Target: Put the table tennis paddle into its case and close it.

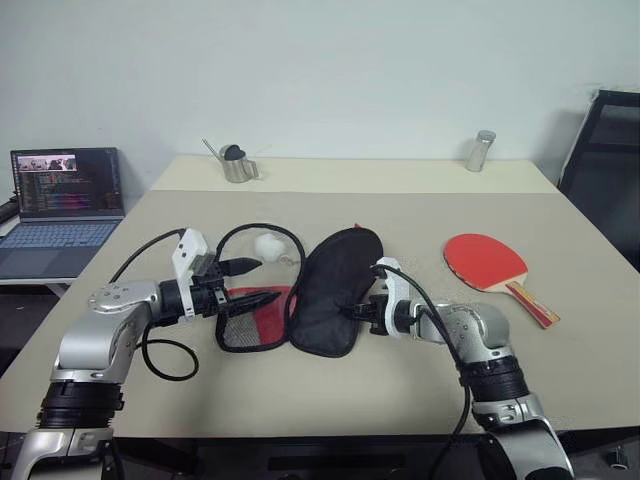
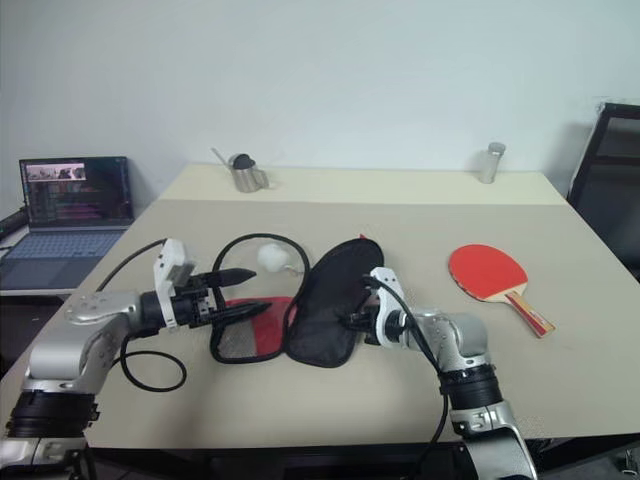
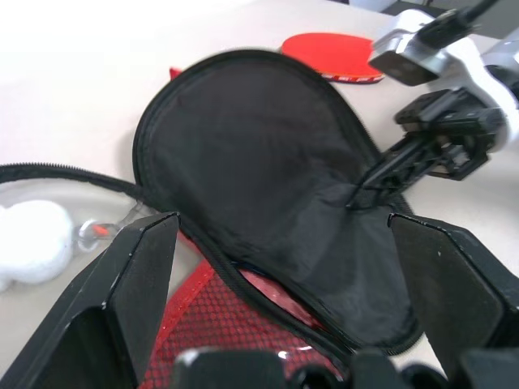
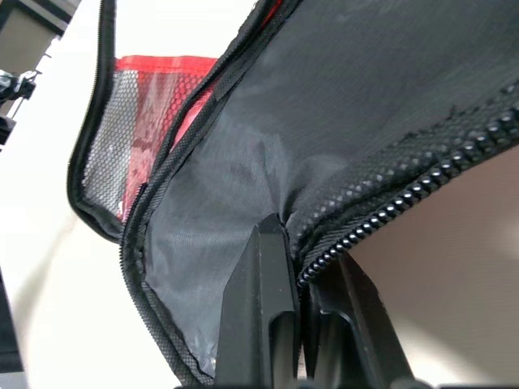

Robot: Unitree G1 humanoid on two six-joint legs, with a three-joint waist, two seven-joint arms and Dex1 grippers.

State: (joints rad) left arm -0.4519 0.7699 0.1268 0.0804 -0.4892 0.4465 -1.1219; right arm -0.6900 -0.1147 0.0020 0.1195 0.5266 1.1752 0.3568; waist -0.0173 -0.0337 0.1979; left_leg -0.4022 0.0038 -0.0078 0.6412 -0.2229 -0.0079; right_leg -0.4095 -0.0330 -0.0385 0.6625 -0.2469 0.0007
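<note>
Right hand (image 1: 358, 312) pinches the case's (image 1: 335, 285) soft black fabric (zipper-toothed edge); left hand (image 1: 262, 281) gapes.

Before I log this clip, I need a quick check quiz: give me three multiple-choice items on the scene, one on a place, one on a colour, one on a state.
1. Where is the table tennis paddle?
A. inside the case
B. on the table beside the case
C. on the laptop

2. What colour is the paddle's face?
A. red
B. blue
C. green

3. How is the right gripper?
A. wide open
B. holding the ball
C. shut on the case edge

B: it lies flat, apart from the case.
A: its round rubber is red.
C: its fingers pinch the black zipper edge.
</note>
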